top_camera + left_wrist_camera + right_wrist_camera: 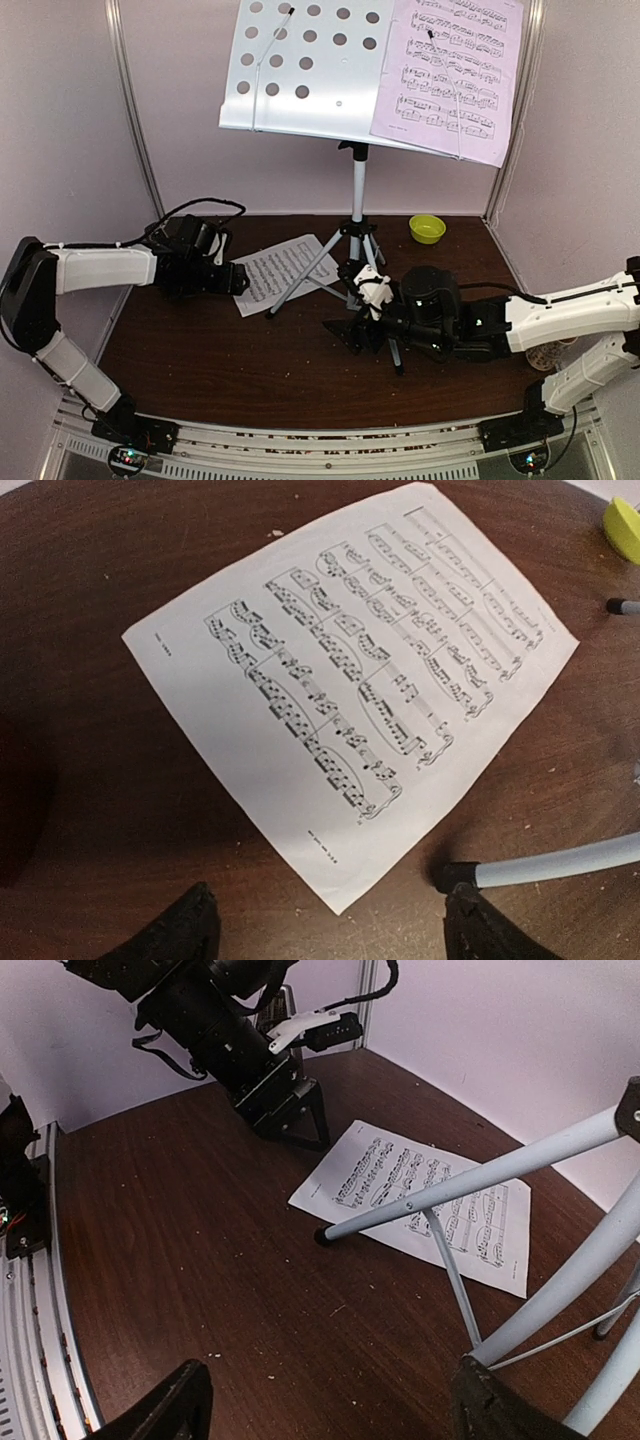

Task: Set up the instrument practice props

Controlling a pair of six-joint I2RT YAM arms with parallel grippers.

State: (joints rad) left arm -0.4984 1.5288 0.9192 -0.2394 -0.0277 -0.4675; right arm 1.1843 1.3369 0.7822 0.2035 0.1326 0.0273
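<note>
I see my left gripper [325, 898] wide open and empty, by the white music sheet [350, 690] beside the tripod [356, 235]. My right gripper [332, 1372] is wide open and empty too, close to a tripod leg.

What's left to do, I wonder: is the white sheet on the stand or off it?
Off. The white sheet lies flat on the table; only the lavender sheet is on the stand.

The top edge crops the music stand [300, 70] and lavender sheet [450, 75]. The right arm [570, 315] half-hides a cup [545, 356] at the table [200, 340]'s right edge.
</note>
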